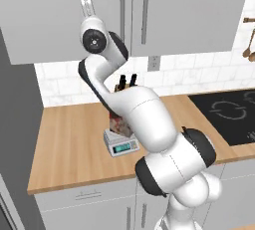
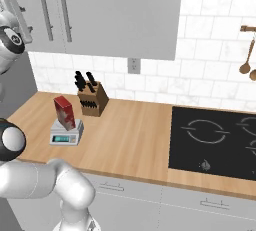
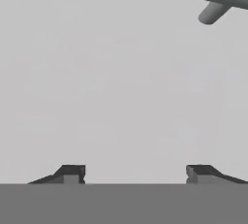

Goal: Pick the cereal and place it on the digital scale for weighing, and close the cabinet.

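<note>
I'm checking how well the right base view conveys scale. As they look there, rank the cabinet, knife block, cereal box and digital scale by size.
1. The cabinet, by far the largest.
2. The knife block.
3. The cereal and the digital scale look too alike to rank: one tall and narrow, one wide and flat.

You see a tall red cereal box (image 2: 64, 112) on a flat light-grey scale (image 2: 66, 134) with a greenish display, flat grey cabinet doors (image 2: 120, 12), a warm wooden counter (image 2: 127, 140), a brown knife block (image 2: 94, 101), and a black cooktop (image 2: 215, 142).
</note>
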